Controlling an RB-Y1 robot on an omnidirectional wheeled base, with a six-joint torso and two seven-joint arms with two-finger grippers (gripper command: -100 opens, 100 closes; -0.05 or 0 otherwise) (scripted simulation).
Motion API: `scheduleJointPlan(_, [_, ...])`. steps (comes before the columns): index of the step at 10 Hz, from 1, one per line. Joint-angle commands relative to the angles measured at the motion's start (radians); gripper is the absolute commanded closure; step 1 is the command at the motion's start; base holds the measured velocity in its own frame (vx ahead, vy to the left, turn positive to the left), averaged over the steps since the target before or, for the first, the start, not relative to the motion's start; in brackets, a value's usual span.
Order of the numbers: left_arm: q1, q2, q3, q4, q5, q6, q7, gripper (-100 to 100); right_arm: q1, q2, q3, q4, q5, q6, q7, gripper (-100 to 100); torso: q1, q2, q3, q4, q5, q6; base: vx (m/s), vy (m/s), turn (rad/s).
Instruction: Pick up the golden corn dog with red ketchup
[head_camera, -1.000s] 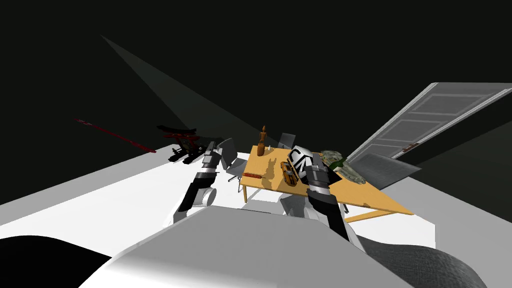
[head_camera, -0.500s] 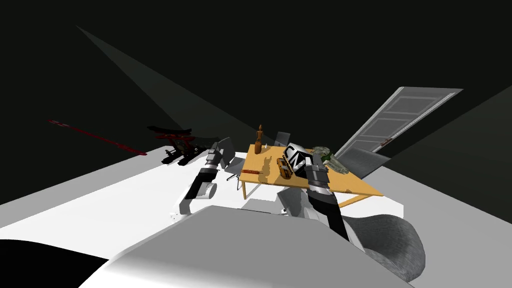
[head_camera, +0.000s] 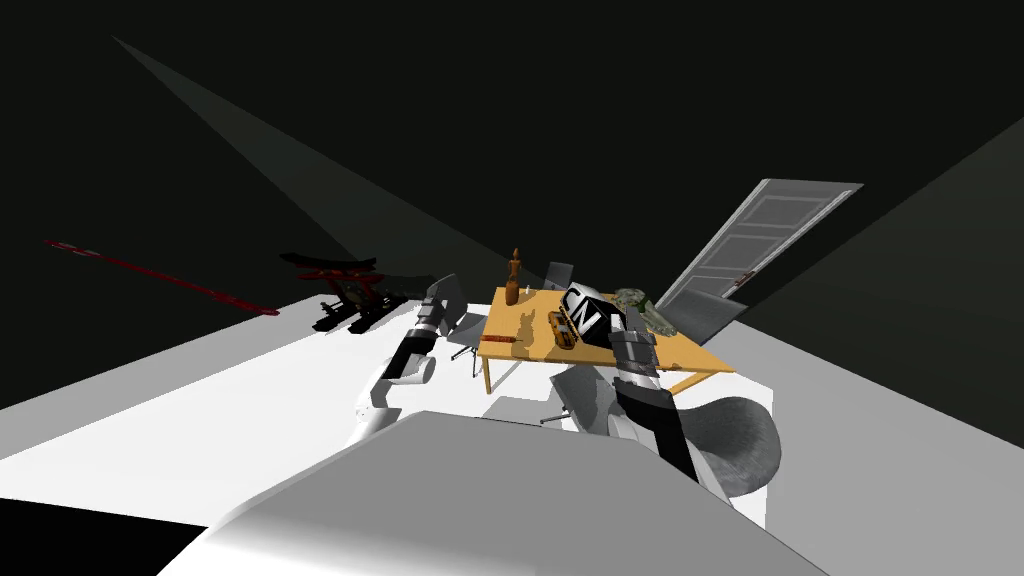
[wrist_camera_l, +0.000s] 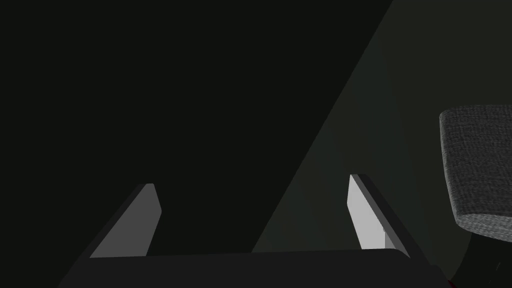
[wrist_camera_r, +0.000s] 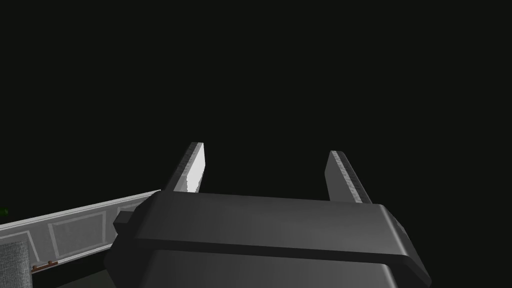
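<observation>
The desk stands ahead on a white floor, slightly to the right, with dark walls behind it. The corn dog appears to be the thin red bar with a stick that lies on the desk near its left near edge. It is too small to show the ketchup clearly. A golden-orange oblong with dark marks lies just beside a black-and-white box. A brown bottle-shaped thing stands upright at the far left corner, and a green mottled heap sits beyond the box.

The left gripper is held up to the left of the desk, in front of a grey chair. Its jaws are wide apart with nothing between them. A grey textured armchair shows off to one side of that gripper.

The right gripper is raised over the desk's near side, in line with the box. Its jaws are apart and hold nothing. They face a black area, with a grey panelled door beside them.

Neither gripper touches the corn dog. The door stands open beyond the desk's right end. The armchair sits on the floor near the desk's right corner, close to my right side. A black-and-red object lies on the floor well to the left of the desk.
</observation>
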Motion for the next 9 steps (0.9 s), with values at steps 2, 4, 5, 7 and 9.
scheduleJointPlan(2, [-0.066, 0.003, 0.03, 0.075, -0.003, 0.069, 0.014, -100, 0.0, 0.0, 0.0, 0.0, 0.0, 0.0, 0.0, 0, 0.0, -0.001, 0.0, 0.0, 0.0, -0.001, -0.084, -0.011, -0.091])
scheduleJointPlan(4, [-0.113, 0.004, 0.047, 0.125, -0.005, 0.105, 0.024, -100, 0.0, 0.0, 0.0, 0.0, 0.0, 0.0, 0.0, 0, -0.001, -0.002, -0.001, 0.0, 0.0, -0.001, -0.061, -0.016, -0.073])
scheduleJointPlan(5, [-0.116, 0.004, 0.047, 0.149, -0.005, 0.105, 0.024, -100, 0.0, 0.0, 0.0, 0.0, 0.0, 0.0, 0.0, 0, -0.001, -0.003, -0.001, -0.001, 0.0, 0.0, -0.053, -0.006, -0.063])
scheduleJointPlan(7, [-0.158, 0.004, 0.065, 0.202, -0.008, 0.142, 0.035, -100, 0.0, 0.0, 0.0, 0.0, 0.0, 0.0, 0.0, 0, 0.0, -0.003, -0.002, -0.001, 0.0, 0.0, -0.06, 0.002, -0.086])
scheduleJointPlan(9, [-0.2, 0.004, 0.081, 0.243, -0.011, 0.179, 0.045, -100, 0.0, 0.0, 0.0, 0.0, 0.0, 0.0, 0.0, 0, 0.0, -0.004, -0.002, -0.001, 0.0, -0.001, -0.034, -0.001, -0.059])
